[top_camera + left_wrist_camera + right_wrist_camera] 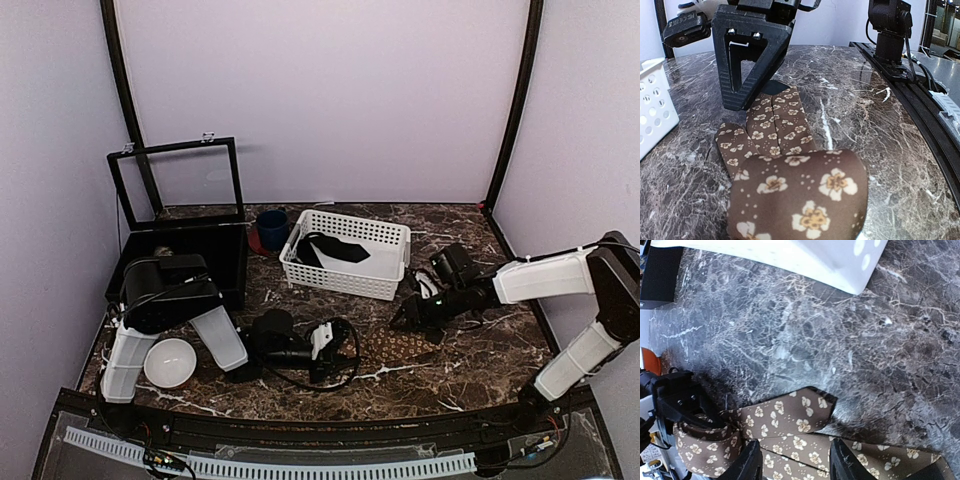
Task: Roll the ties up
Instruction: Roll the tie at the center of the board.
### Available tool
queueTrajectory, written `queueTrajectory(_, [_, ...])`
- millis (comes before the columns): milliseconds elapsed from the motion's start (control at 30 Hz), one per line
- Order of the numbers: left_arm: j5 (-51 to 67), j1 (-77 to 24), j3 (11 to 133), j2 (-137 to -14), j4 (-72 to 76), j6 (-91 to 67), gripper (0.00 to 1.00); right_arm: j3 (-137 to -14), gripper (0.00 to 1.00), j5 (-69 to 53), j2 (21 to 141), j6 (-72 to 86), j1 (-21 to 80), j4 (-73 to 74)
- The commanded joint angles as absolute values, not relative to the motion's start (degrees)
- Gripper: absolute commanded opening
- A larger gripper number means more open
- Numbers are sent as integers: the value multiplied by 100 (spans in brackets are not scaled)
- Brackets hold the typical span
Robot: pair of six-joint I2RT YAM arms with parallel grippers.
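The right pincer (796, 465) stands part open, its 2 fingers (747, 465) apart over the flat tie (790, 415), clamping nothing; the coil (800, 200) sits right at the left pincer (345, 352), whose opening I cannot tell, the roll hiding it. Risk: if the right pincer lifts or drags, the strip beneath it skews and the coil telescopes or springs loose. A 2nd tie (335, 250) waits in the basket (350, 282) beyond both.

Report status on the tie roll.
Left pincer at rolled end, opening unclear. Right pincer open over flat tie. Basket behind, apart.
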State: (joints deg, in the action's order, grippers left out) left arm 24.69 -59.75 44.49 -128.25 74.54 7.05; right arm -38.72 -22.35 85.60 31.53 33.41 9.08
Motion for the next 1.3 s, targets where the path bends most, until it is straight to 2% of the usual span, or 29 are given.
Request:
queueTrajectory(0, [2536,-5999,4254,-13041,6854,817,19,-4138,46,-1984,8701,2944,3344,862])
queueTrajectory(233, [2503,-6003,4267,-13043,6856,835,19,-4450,45,-1329,8966,2687,3627,1169])
queueTrajectory(500, [2445,-6001,4219,-13043,6907,836,19,-4857,40,-16,9471,2478,4350,1793])
queueTrajectory(667, [2461,-5995,4251,-13034,6865,844,19,-4874,36,211,9701,2417,4495,1995])
queueTrajectory(733, [2451,-5994,4251,-13032,6864,844,19,-4850,29,201,9762,2402,4528,2000])
queueTrajectory(833, [2413,-5994,4245,-13034,6851,861,19,-4888,8,189,9860,2374,4569,2032])
queueTrajectory(900, [2399,-5994,4245,-13030,6824,860,19,-4931,0,129,9785,2377,4584,2043])
queueTrajectory(1267, [2356,-5986,4254,-13086,6772,861,18,-5109,0,-97,8516,2592,4584,2561])
